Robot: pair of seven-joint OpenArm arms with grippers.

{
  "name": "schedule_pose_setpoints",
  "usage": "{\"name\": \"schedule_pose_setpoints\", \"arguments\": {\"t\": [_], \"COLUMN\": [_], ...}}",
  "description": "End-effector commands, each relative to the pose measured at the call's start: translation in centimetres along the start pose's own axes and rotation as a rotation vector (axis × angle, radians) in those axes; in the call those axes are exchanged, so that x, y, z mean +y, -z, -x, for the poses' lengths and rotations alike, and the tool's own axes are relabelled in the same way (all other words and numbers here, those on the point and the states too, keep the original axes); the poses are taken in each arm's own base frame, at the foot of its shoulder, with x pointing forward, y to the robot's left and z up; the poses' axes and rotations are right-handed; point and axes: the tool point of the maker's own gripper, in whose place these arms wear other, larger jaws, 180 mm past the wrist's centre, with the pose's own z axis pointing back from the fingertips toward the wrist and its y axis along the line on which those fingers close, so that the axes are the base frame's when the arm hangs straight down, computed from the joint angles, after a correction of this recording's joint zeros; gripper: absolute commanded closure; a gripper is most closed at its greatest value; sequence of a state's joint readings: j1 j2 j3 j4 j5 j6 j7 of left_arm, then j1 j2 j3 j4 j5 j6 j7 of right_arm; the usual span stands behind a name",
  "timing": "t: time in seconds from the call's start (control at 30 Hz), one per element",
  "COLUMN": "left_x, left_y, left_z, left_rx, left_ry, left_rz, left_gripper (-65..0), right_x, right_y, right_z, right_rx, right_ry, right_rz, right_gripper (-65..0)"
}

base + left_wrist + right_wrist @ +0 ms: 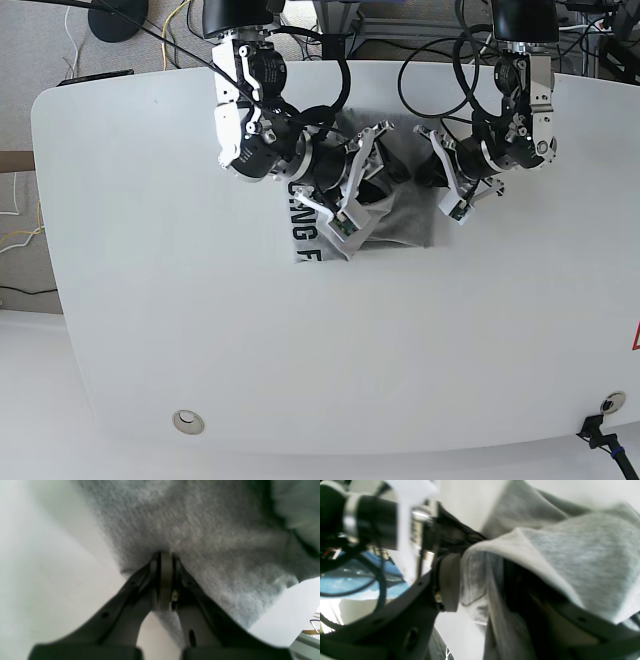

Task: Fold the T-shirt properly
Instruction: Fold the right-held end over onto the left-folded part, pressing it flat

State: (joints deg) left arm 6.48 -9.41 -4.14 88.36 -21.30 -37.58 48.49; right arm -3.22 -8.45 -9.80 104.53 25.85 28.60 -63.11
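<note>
Left wrist view: the left gripper (165, 562) is pinched tight on the T-shirt (200, 535), cloth bunching just beyond its tips. Right gripper (480, 580) has fabric draped between its parted fingers; grip unclear. Best carry both ends level, keeping the fold taut.

Robotics lab or test room. Wide white desk (150, 300) with rounded corners, two robot arms mounted at its far edge. Loose black and yellow cables (170, 25) trail over grey carpet (40, 40) behind. Round cable port (186, 421) set in the desk's near edge.
</note>
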Motion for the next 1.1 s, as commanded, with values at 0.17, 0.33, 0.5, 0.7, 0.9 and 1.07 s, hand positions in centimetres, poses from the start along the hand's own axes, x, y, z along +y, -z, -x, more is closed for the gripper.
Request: {"name": "schedule_pose_setpoints", "arguments": {"t": [0.17,0.33,0.5,0.7,0.9,1.07], "left_x": [2.7,5.9,7.4,3.8,-4.8,-8.7], "left_y": [-5.5,-9.3,-10.7,-7.9,-4.4,-2.7], "left_z": [-5.2,-7.1,-8.6,-9.1,-9.6,-8.4], "left_rx": [-0.089,-0.146,-0.191,-0.227,-0.262,-0.237], "left_ry": [0.190,0.219,0.205,0.170,0.185,0.172], "left_rz": [-0.157,-0.281,-0.334,-0.236,-0.039,0.059], "left_gripper": [0.0,0.0,0.0,0.0,0.0,0.0], "right_x": [3.9,2.1,-5.1,-10.7,-11.3,-11.9], "right_y": [1.6,1.1,-2.3,-6.1,-6.4,-3.9], "right_z": [-3.4,-5.0,-5.4,-4.4,-6.4,-6.8], "right_rx": [-0.025,-0.039,-0.033,0.003,-0.063,-0.110], "right_ry": [-0.187,-0.237,-0.232,-0.226,-0.213,-0.145], "right_rz": [-0.076,-0.004,0.172,0.317,0.330,0.276], "right_gripper": [-36.6,-36.2,-36.1,-35.8,-17.0,0.0]}}
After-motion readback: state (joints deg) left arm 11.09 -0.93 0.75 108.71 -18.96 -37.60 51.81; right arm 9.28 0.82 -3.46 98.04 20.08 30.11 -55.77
